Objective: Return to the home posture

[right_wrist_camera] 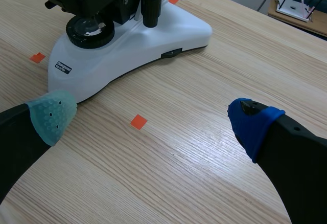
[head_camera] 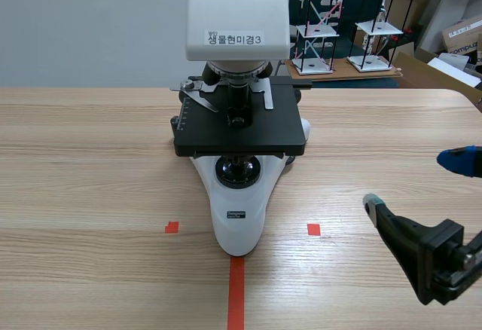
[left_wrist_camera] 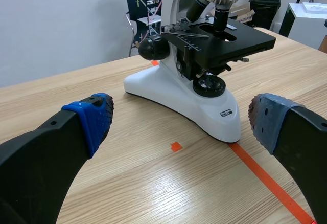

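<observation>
Firstly, from between the arms: microscope [head_camera: 239,194] upright in the middle of the bench [head_camera: 90,157], foot toward the near edge, over the red tape line [head_camera: 236,292]; right gripper [head_camera: 416,181] low by the near right corner, released, grasping nothing. Then past the left wrist: left gripper [left_wrist_camera: 181,114] released too, pads wide apart, microscope just ahead; past the right wrist: fingers likewise spread, orange square [right_wrist_camera: 138,121] between them, microscope foot ahead.

I see a white microscope [head_camera: 239,221] with a black stage [head_camera: 207,130], my pale wood-grain table [head_camera: 90,164], orange-red tape marks [head_camera: 236,292], and the right gripper [right_wrist_camera: 150,119] with dotted pads [right_wrist_camera: 51,114], one grey-green and one blue.
</observation>
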